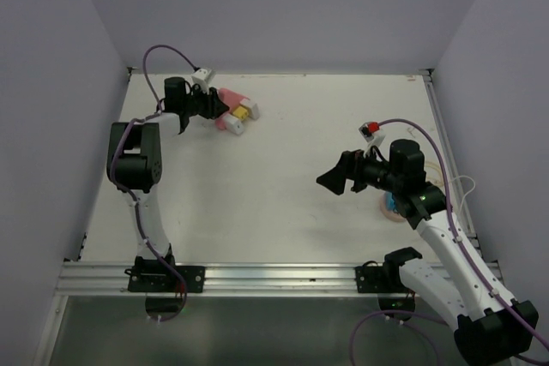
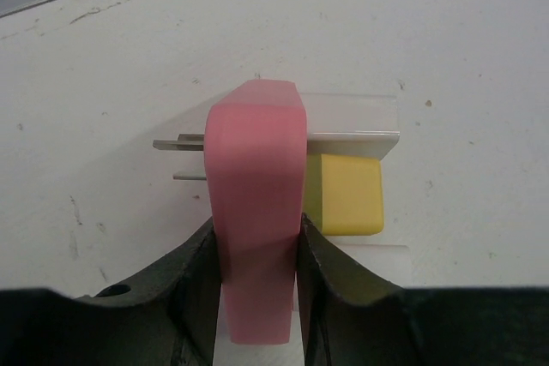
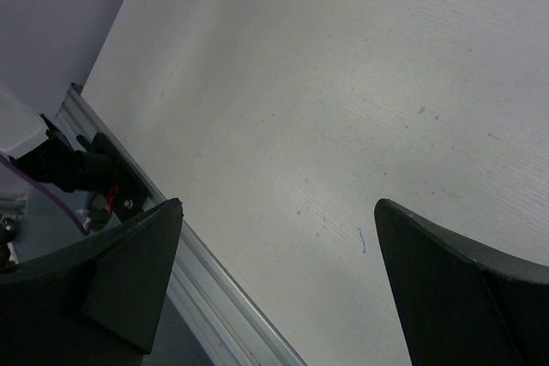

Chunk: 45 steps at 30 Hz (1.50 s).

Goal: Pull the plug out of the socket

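Left claw point(image 2: 256, 229) is closed on the pink piece point(image 2: 257, 169). Both fingers point(image 2: 199, 273) touch its flanks, 1 per side, near its lower end. The pink piece stands on edge and runs away from the wrist camera toward 12 o'clock.

A white block point(image 2: 352, 117) sits behind the pink piece at 1 o'clock and touches it. A yellow block point(image 2: 347, 195) lies at 3 o'clock of the pink piece, tight against the white block's near side. 2 flat metal prongs point(image 2: 178, 142) stick out at 9 o'clock of the pink piece. I cannot tell which part they belong to.

In the top view the whole cluster lies flat on the table point(image 1: 283, 195) at 11 o'clock, near the far-left corner. The pink piece point(image 1: 230, 96) and yellow block point(image 1: 244, 112) are just past the left claw point(image 1: 210, 107).

Right claw point(image 1: 330, 179) is wide open and holds nothing. It hangs over the table at 3 o'clock, pointing to 9 o'clock, well apart from the cluster. In its wrist view the right claw point(image 3: 279, 203) has only bare table between the fingers point(image 3: 129, 272).

A small red-and-white cable connector sits on the right arm's wrist, at 1 o'clock of the right claw. A round blue-and-pink thing point(image 1: 390, 205) is partly hidden under the right arm.
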Each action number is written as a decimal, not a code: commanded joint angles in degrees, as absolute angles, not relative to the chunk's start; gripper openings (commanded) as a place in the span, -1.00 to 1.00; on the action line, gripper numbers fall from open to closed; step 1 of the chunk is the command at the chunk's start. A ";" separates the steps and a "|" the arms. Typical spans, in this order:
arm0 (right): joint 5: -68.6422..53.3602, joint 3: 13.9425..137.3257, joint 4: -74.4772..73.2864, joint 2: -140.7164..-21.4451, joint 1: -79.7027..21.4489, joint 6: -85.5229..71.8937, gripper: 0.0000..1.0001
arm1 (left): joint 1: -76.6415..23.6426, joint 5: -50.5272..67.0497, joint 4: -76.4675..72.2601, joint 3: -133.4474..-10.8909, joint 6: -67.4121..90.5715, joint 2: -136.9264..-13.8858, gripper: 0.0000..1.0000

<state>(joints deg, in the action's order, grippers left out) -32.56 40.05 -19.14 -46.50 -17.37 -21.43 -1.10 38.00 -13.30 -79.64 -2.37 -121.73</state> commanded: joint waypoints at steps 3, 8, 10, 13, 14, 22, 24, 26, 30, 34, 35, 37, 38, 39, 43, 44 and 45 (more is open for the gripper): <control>-32.17 43.06 -17.75 -48.42 -17.75 -23.11 0.98 | -1.23 41.31 -27.23 -69.46 13.87 -114.27 -1.00; -31.91 44.03 -15.56 -51.32 -18.54 -26.27 0.98 | -4.73 37.09 -30.14 -60.66 23.37 -105.93 -1.00; -31.38 44.73 -15.03 -53.60 -19.07 -26.72 0.98 | -6.67 33.51 -28.48 -57.32 23.38 -101.72 -1.00; -28.92 46.58 -14.77 -56.59 -22.22 -25.93 0.98 | -10.89 29.62 -25.67 -53.54 23.11 -98.10 -1.00; -27.78 47.10 -15.20 -57.30 -24.59 -24.54 0.98 | -12.38 29.36 -25.32 -52.48 23.55 -96.17 -1.00; -20.76 50.27 -11.61 -66.00 -37.68 -18.03 0.98 | -14.94 28.74 -25.93 -38.68 34.54 -84.83 -1.00; -18.20 50.71 -10.81 -68.11 -40.42 -15.92 0.97 | -15.12 28.91 -24.27 -36.66 35.33 -82.89 -1.00; -16.53 50.63 -8.36 -70.56 -43.40 -14.85 0.98 | -15.21 29.09 -22.34 -35.43 35.51 -80.78 -1.00; -16.00 49.31 -2.04 -74.95 -46.31 -15.21 0.80 | -15.29 28.57 -20.92 -32.88 35.68 -77.44 -1.00; -15.91 49.57 2.98 -79.01 -47.37 -14.59 0.58 | -15.29 29.62 -20.74 -31.20 37.00 -75.76 -1.00; -15.65 49.66 3.68 -79.54 -47.37 -14.42 0.54 | -15.29 30.05 -20.05 -31.29 37.26 -75.76 -1.00; -15.29 49.75 5.71 -81.21 -47.46 -13.71 0.47 | -15.29 29.97 -18.47 -31.46 37.44 -75.67 -1.00; -15.21 49.92 6.15 -81.82 -47.37 -13.54 0.47 | -15.29 29.97 -18.20 -31.46 37.53 -75.50 -1.00; -15.29 50.10 6.76 -82.87 -47.46 -13.27 0.47 | -15.29 29.97 -18.02 -31.46 37.79 -75.32 -1.00; -14.59 50.01 8.08 -84.81 -47.46 -12.40 0.60 | -15.29 30.15 -16.44 -31.81 38.32 -74.97 -1.00; -14.50 49.84 8.35 -85.16 -47.46 -12.22 0.60 | -15.29 29.97 -16.09 -31.90 38.32 -75.06 -1.00; -14.50 49.83 9.05 -85.60 -47.37 -12.13 0.61 | -15.29 29.88 -15.82 -31.99 38.41 -74.97 -1.00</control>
